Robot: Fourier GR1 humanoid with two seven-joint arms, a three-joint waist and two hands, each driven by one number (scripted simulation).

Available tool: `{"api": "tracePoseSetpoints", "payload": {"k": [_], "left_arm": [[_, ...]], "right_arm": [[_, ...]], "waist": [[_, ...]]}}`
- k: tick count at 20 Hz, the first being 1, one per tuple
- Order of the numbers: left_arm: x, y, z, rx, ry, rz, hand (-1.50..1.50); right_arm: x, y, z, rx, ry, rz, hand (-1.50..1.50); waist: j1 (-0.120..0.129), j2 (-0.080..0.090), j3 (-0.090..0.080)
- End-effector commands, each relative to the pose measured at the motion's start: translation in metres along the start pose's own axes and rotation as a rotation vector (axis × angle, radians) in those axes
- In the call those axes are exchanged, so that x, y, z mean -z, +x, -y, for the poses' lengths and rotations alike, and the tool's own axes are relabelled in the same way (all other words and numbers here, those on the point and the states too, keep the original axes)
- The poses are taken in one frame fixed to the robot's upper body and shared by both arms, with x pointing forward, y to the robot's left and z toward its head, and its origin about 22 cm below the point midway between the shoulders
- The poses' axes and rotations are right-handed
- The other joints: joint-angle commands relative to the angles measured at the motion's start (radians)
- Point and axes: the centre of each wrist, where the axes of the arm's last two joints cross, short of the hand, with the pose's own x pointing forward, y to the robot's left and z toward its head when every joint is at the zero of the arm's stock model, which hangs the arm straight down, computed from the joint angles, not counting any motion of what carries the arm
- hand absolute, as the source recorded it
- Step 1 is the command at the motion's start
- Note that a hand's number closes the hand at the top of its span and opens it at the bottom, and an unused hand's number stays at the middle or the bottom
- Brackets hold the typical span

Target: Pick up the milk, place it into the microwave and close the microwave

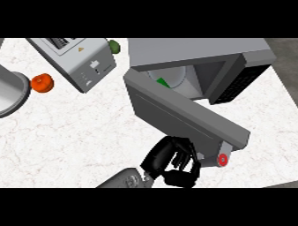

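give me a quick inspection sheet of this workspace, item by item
surface: white marbled counter, mostly bare in front.
job's things: microwave at the back right, its door swung partly open; something green and white shows inside, too hidden to name.
clutter: toaster at the back left, orange fruit beside a grey pot, green object behind the toaster.
hands: one hand against the door's outer face near its free end, fingers curled; which side it is cannot be told. No other hand in view.
cables: nothing seen.
surroundings: dark floor beyond the counter.
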Motion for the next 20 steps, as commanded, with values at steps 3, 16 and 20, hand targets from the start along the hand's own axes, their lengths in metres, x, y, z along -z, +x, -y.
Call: {"api": "tracePoseSetpoints", "payload": {"k": [3, 16, 20], "left_arm": [[0.017, 0.021, -0.009, -0.093, 0.165, 0.138, 1.50], [0.063, 0.046, -0.050, -0.192, 0.325, 0.132, 1.50], [0.078, 0.055, -0.062, -0.199, 0.352, 0.129, 1.50]], "right_arm": [[0.015, 0.010, 0.002, 0.024, 0.058, 0.029, -1.50], [0.039, 0.032, 0.011, 0.043, 0.146, 0.045, -1.50], [0.045, 0.033, 0.014, 0.045, 0.146, 0.045, -1.50]], "waist": [[-0.037, 0.016, -0.005], [-0.112, 0.038, -0.003], [-0.123, 0.044, 0.000]]}}
